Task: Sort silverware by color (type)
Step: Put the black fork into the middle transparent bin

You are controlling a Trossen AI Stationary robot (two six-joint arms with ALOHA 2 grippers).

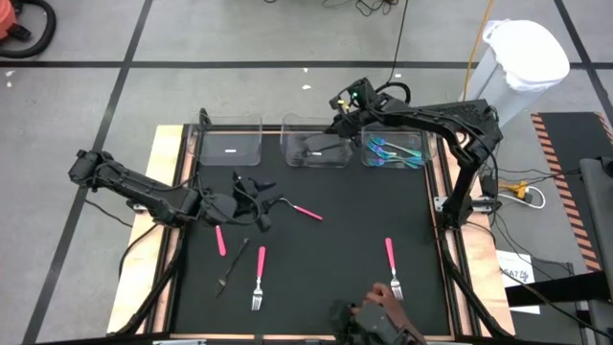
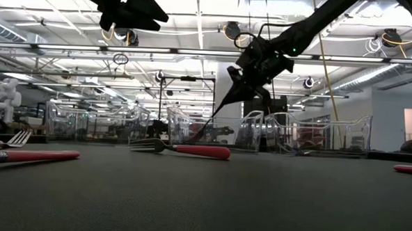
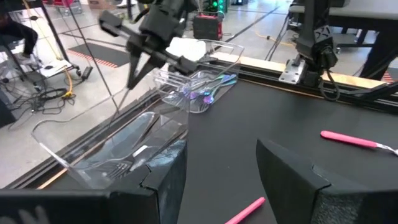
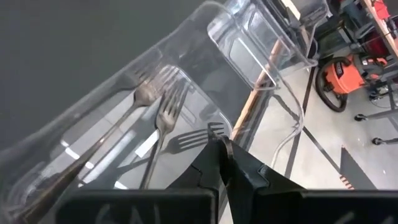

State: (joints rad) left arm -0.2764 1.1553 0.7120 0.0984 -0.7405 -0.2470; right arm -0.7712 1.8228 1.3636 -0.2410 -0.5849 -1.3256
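A: Any writing to read? I see white label patches on the floors of the bins, but nothing legible.

B: Same here. Right gripper point(image 1: 337, 123) hangs over the middle clear bin point(image 1: 316, 149), jaws pinched together. A dark utensil point(image 2: 216, 116) slants down from it into the bin, though the grip itself isn't clear.

A: Silver forks point(image 4: 163, 115) already lie in that bin. The teal pieces point(image 1: 395, 153) sit in the bin on the right; the left bin point(image 1: 230, 146) shows only its label.

B: Left gripper point(image 1: 251, 196) hovers above the mat's left half, jaws partly apart, nothing between them.

A: Still on the black mat point(image 1: 326, 259): a pink-handled fork point(image 1: 297, 209) just beside that gripper, a pink handle point(image 1: 219, 240) below it, a black fork point(image 1: 232, 267), and two pink-handled forks point(image 1: 259, 279) point(image 1: 392, 267) near the front edge.

B: Off the table, a white bin point(image 1: 522, 67) and an orange vacuum point(image 4: 345, 76).
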